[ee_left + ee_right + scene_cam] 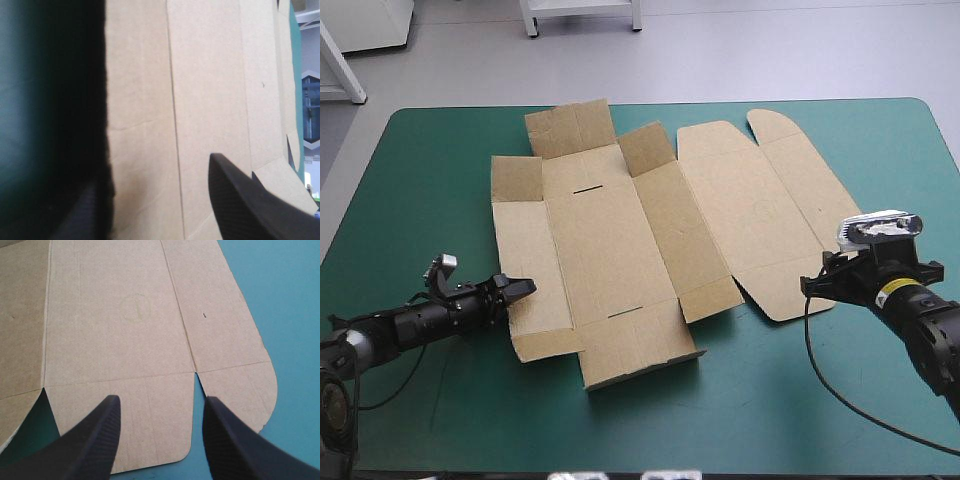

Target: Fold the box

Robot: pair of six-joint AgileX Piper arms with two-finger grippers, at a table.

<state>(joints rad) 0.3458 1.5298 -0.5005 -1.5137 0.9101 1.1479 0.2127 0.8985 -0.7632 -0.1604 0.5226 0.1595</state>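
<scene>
Right gripper [162, 398]: jaws held part open, end flap of box [120, 340] lying below.
Left gripper [155, 172]: jaws parted, side edge between.
Risk: sheet shoved, not lifted, if edge is missed.

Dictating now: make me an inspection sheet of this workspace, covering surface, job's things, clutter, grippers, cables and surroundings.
surface: table with a teal-green cover.
job's things: box, a brown cut sheet spread out near the middle, walls not yet raised.
clutter: nothing seen.
grippers: left gripper open at the box's left edge; right gripper open above the box's right edge.
cables: black cables at both arms.
surroundings: grey floor, white furniture beyond the table.
</scene>
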